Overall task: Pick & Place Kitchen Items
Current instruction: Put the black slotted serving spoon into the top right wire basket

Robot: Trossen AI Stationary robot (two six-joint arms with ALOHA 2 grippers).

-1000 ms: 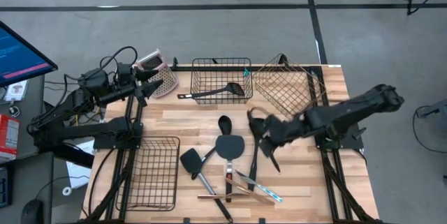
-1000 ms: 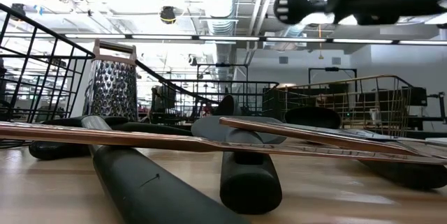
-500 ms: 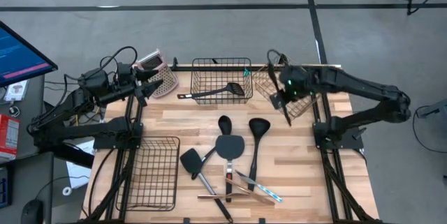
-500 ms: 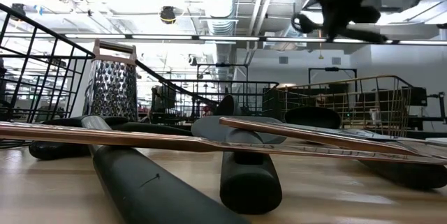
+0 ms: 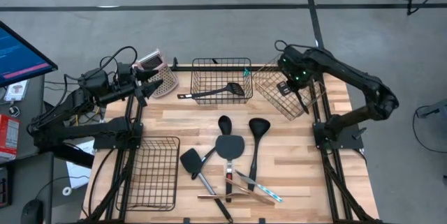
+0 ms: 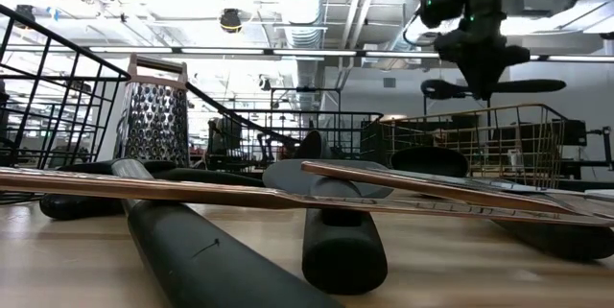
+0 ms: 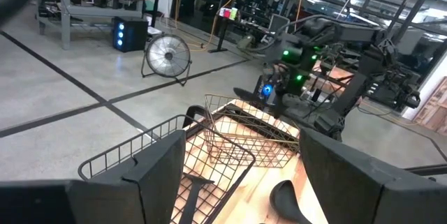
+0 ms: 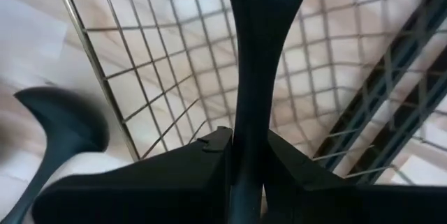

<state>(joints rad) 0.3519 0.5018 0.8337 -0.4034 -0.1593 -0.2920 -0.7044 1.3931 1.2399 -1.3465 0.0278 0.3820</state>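
- Right pincer [image 5: 299, 93] clamps a smooth black utensil handle [image 8: 255, 77] above the brass-wire basket [image 5: 269, 91] at the bench's [image 5: 209, 123] far right corner.
- Left pincer [image 5: 148, 84] gapes wide, beside the perforated grater [image 5: 162, 76].

Three wire baskets [image 5: 221, 77], two ladles [image 5: 257, 128], three black spatulas [image 5: 191, 161], one grater [image 5: 165, 81]

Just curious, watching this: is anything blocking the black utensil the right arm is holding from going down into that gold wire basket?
Nothing visible does. The right gripper holds the black utensil above the gold wire basket, whose open top faces it.
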